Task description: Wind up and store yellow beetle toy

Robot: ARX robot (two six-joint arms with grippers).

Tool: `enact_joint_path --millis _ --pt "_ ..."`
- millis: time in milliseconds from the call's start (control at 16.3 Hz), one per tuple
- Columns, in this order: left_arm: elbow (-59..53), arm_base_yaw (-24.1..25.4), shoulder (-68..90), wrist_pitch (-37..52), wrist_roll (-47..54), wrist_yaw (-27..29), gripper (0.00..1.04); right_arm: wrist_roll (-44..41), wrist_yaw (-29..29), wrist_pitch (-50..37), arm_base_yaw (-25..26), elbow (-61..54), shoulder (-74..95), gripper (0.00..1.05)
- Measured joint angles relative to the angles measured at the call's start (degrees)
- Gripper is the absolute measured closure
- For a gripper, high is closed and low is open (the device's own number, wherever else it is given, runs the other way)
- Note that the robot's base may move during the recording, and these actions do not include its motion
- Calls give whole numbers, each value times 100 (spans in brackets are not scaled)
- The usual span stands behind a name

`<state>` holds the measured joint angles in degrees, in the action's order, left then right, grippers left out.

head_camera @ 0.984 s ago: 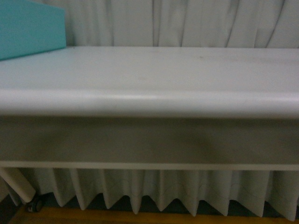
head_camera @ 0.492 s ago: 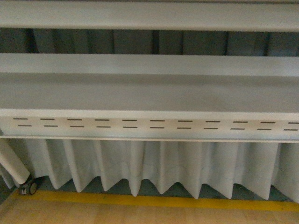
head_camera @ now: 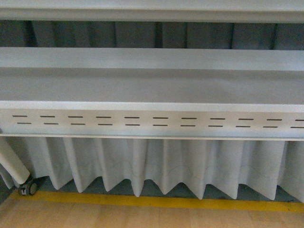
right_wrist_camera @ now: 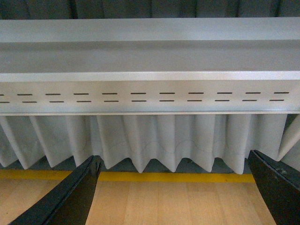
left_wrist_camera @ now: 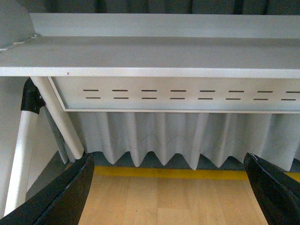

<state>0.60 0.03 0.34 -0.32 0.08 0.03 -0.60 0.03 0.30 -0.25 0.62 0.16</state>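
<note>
Left gripper (left_wrist_camera: 171, 197) spread wide, black fingers (left_wrist_camera: 65, 197) far apart at the two lower corners of the left wrist view, nothing between them. Right gripper (right_wrist_camera: 176, 197) likewise spread wide, black fingers (right_wrist_camera: 70, 197) well apart, pinching nothing.

Beyond both grippers, a white shelf (head_camera: 152, 88), bare on its top. Along the shelf's front edge, a white panel with two rows of short dark slots (head_camera: 156, 122). Above the shelf, the edge of a higher white board (head_camera: 152, 14), with dark pleated cloth between the two. Below the shelf, a pale pleated curtain (head_camera: 156, 164), hanging down with a zigzag hem. Under the curtain, a yellow floor line (head_camera: 156, 202), then light wooden floor (head_camera: 118, 218). At the shelf's left end, white slanted frame legs (left_wrist_camera: 58, 117) with a black joint (left_wrist_camera: 30, 98), and a small caster wheel (head_camera: 28, 188) near the floor.

Yellow beetle toy visible in none of the three views; cannot tell where.
</note>
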Motion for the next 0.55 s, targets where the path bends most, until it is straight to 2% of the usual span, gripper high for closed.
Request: enact_joint_path --millis 553 --pt "0 0 0 0 0 0 7 0 -2 0 0 0 0 7"
